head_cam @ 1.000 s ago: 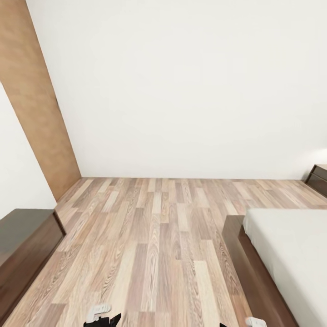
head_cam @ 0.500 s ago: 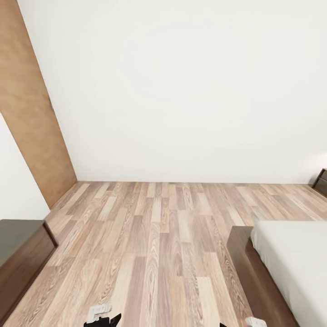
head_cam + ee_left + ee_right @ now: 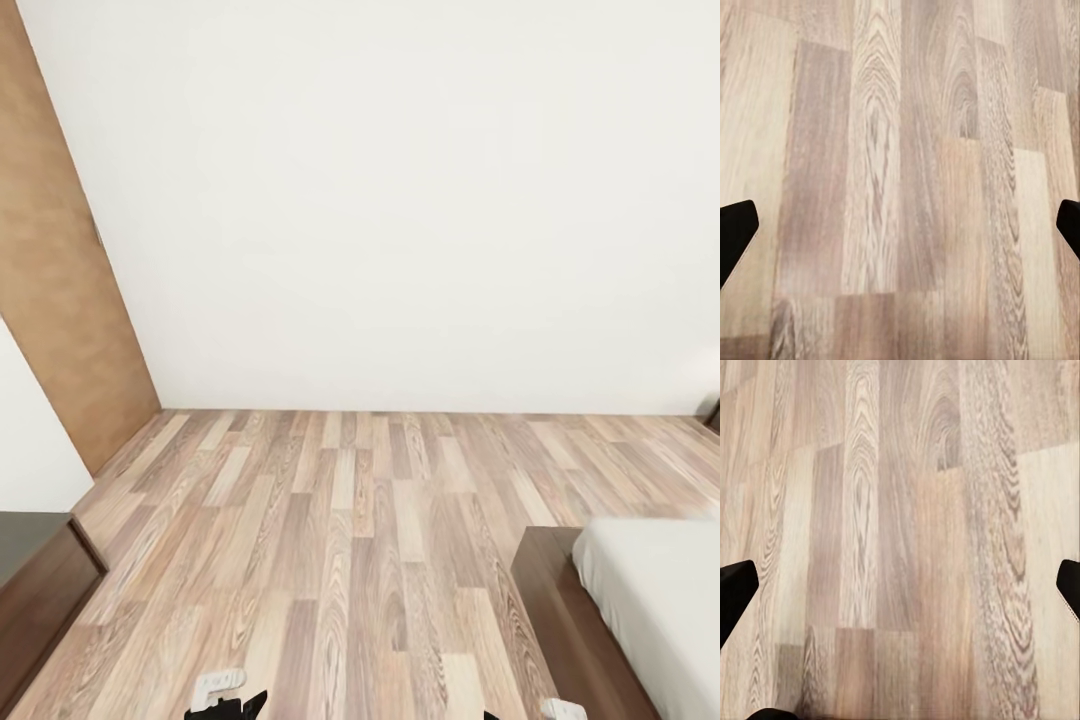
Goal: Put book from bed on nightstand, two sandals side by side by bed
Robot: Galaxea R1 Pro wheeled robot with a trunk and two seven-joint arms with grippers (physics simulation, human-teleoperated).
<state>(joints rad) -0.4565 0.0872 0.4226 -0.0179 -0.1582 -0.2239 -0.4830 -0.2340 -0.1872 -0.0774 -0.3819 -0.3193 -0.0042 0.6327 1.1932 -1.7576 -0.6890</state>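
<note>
The bed (image 3: pixel 640 600), with its dark brown frame and pale mattress, shows one corner at the lower right of the head view. A dark sliver of a nightstand (image 3: pixel 714 414) sits at the right edge by the wall. The book and the two sandals are out of view. In the left wrist view my left gripper (image 3: pixel 900 232) is open, its black fingertips (image 3: pixel 735 229) wide apart over bare wood floor. My right gripper (image 3: pixel 900 592) is open in the same way above the planks, holding nothing.
A long low dark-brown bench (image 3: pixel 35 575) stands at the lower left. A brown door panel (image 3: pixel 60 300) leans along the left wall. A white wall (image 3: pixel 400 200) closes the room ahead, with light wood-plank floor (image 3: pixel 350 520) between bench and bed.
The whole head view has shifted as the camera moved toward the far wall. Bench and bed have slid outward and down, and the nightstand is nearly out of frame.
</note>
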